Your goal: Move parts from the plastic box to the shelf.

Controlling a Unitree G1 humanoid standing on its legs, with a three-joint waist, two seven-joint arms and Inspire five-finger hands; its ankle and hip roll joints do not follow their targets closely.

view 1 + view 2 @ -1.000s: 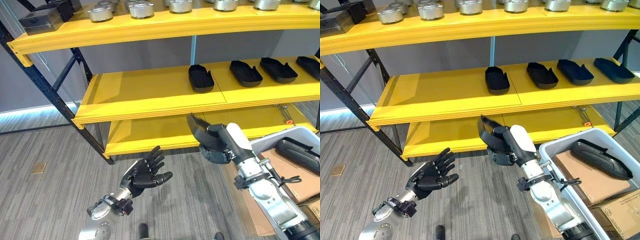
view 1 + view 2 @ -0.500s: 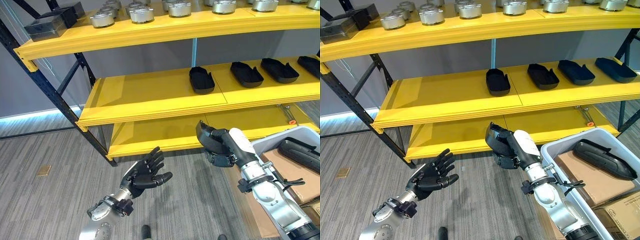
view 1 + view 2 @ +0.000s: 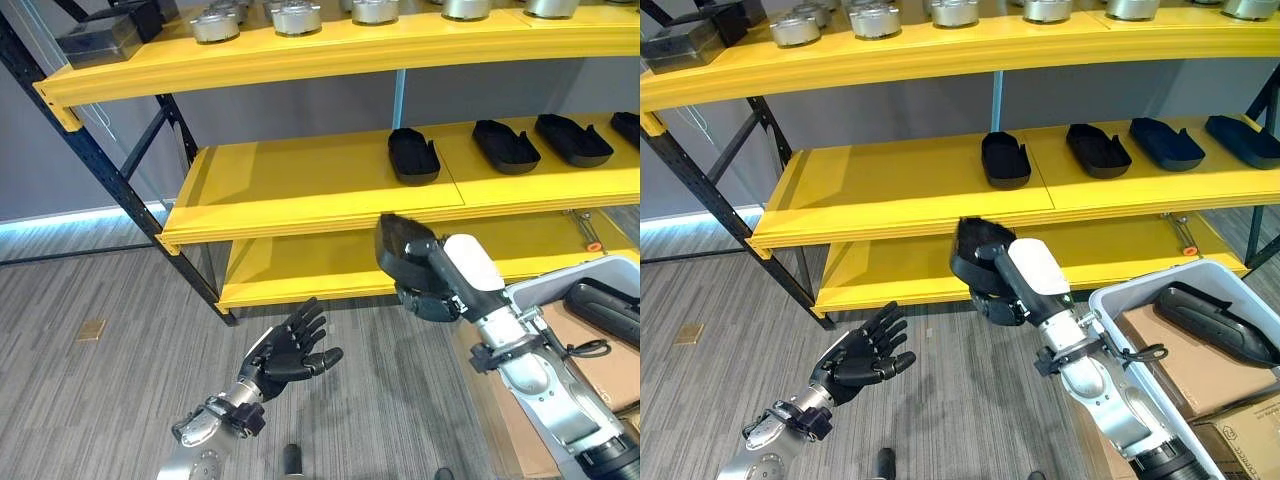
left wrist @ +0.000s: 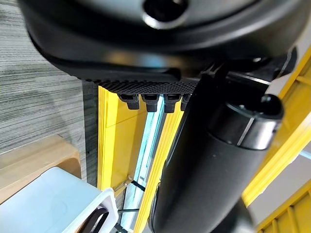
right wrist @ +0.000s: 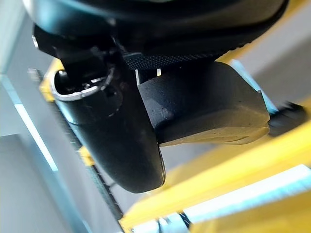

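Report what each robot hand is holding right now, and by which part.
The right robot hand grips a black part by its lower end, the rest sticking up toward the shelf. The left robot hand is open and holds nothing.

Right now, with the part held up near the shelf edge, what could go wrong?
1. The black part in the right hand hangs level with the middle shelf's front lip; moving straight forward could clip the edge and knock it loose.
2. Parts already lie in a row on that shelf; the nearest one sits just beyond, so a careless placement might bump it.
3. The left hand is open and low, likely too far off to catch a drop.
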